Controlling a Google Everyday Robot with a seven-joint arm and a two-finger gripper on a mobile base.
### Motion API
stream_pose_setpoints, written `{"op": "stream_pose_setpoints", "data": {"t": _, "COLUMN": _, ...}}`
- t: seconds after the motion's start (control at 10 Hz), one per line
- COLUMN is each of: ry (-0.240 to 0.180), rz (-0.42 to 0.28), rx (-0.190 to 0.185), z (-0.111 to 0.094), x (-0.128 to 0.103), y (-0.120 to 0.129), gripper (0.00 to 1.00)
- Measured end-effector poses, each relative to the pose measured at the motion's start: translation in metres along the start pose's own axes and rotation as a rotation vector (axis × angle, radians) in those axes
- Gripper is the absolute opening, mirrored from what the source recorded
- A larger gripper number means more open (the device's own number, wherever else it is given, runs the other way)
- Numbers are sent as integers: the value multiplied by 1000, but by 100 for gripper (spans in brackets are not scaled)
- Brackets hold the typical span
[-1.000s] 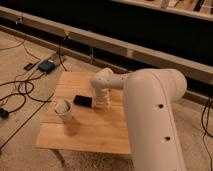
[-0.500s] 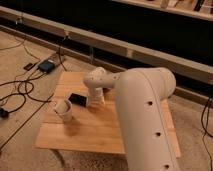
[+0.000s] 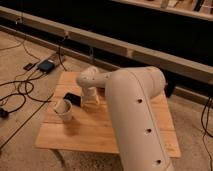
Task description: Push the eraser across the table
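My gripper [image 3: 90,100], whose grip state I cannot tell, sits at the eraser's [image 3: 72,98] 3 o'clock and has slid it further toward 9 o'clock across the table [image 3: 100,136], near the cup [image 3: 63,110], so the push looks underway.

1. The gripper [image 3: 90,98] sits low over the table [image 3: 80,136], and the eraser [image 3: 73,98] lies just beside it at 9 o'clock.
2. A paper cup [image 3: 64,110] stands close by at 7 o'clock of the eraser and blocks that way.
3. From 9 to 12 o'clock of the eraser, bare wood runs to the table's edge.
4. The arm [image 3: 135,110] fills 3 to 5 o'clock of the gripper.
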Motion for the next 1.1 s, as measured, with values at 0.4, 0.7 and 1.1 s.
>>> {"op": "stream_pose_setpoints", "data": {"t": 0.4, "ry": -15, "rz": -74, "rx": 29, "z": 2, "x": -8, "y": 19, "gripper": 65}}
{"op": "stream_pose_setpoints", "data": {"t": 0.7, "ry": -26, "rz": -120, "rx": 38, "z": 0, "x": -15, "y": 40, "gripper": 65}}
{"op": "stream_pose_setpoints", "data": {"t": 1.1, "ry": -52, "rz": -158, "rx": 17, "z": -9, "x": -30, "y": 77, "gripper": 65}}
